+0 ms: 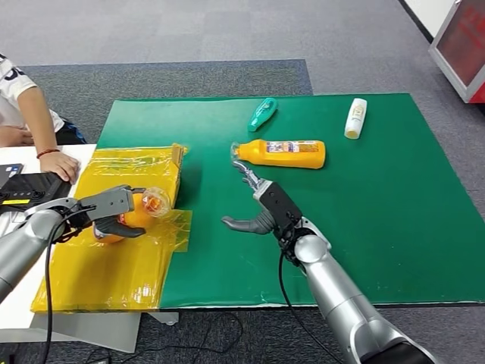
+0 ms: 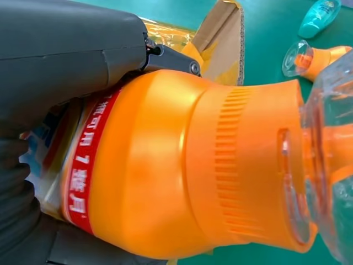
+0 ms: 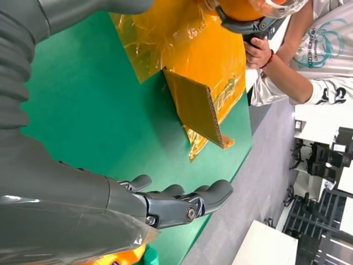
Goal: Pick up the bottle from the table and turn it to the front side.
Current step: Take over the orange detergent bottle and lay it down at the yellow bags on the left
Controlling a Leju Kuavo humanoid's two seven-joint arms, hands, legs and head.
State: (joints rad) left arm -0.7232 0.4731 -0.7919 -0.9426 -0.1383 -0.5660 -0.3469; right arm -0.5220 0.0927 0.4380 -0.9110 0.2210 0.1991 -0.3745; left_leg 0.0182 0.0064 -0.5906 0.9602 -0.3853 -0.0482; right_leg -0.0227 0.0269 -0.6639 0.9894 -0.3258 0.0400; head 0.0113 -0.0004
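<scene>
At the left of the head view the left hand [image 1: 108, 212] already grips the orange bottle [image 1: 139, 212] above the desk [image 1: 400, 227], so turning remains, while the right hand [image 1: 260, 208] hangs open.

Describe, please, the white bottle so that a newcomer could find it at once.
Start at the green mat covering the table and go to its far right corner. The white bottle lies there on its side, apart from the rest; it is the one pale bottle, its neighbours being orange and teal.

Left hand [image 2: 62, 55] wrapped around the orange bottle [image 2: 166, 165], clear cap [image 2: 329, 165] pointing away, green worktop [image 2: 270, 33] behind.
</scene>
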